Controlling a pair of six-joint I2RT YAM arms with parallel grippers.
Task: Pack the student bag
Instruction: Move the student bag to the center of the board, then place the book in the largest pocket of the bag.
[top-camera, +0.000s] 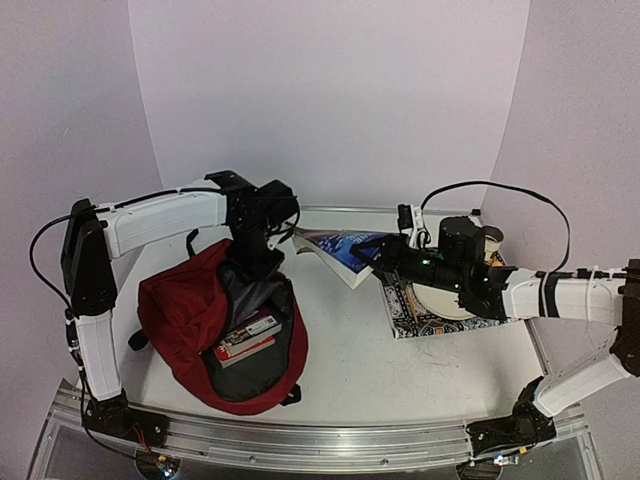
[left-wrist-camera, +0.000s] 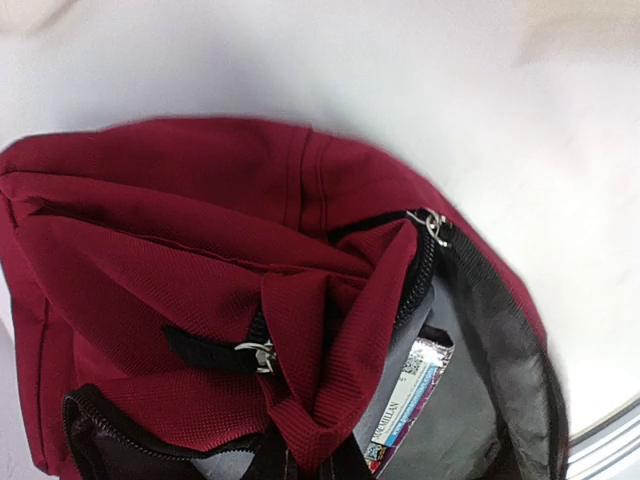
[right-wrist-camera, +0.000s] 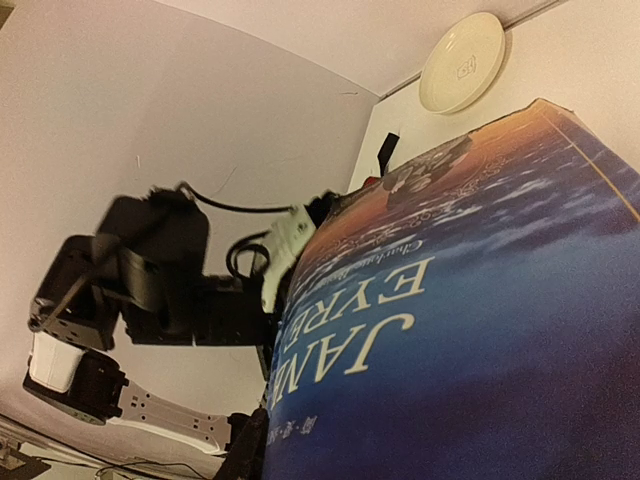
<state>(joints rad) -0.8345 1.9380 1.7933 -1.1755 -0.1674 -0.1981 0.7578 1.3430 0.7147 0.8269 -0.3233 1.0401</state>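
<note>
The student bag (top-camera: 185, 315), dark red with grey lining, lies on the left of the table with its mouth open toward the front right. Books (top-camera: 246, 340) rest inside, one showing a label (left-wrist-camera: 408, 400). My left gripper (top-camera: 262, 260) is shut on a fold of the bag's red rim (left-wrist-camera: 300, 400) at the top of the opening, lifting it. My right gripper (top-camera: 374, 258) is shut on a blue Jane Eyre book (top-camera: 340, 246), holding it tilted above the table's middle, right of the bag. That cover (right-wrist-camera: 470, 320) fills the right wrist view.
A patterned mat (top-camera: 412, 322) lies flat at the right under my right arm, with a white plate (top-camera: 440, 300) on it. The left arm (right-wrist-camera: 130, 280) shows beyond the blue book. A metal rail (top-camera: 300, 440) runs along the table's front edge.
</note>
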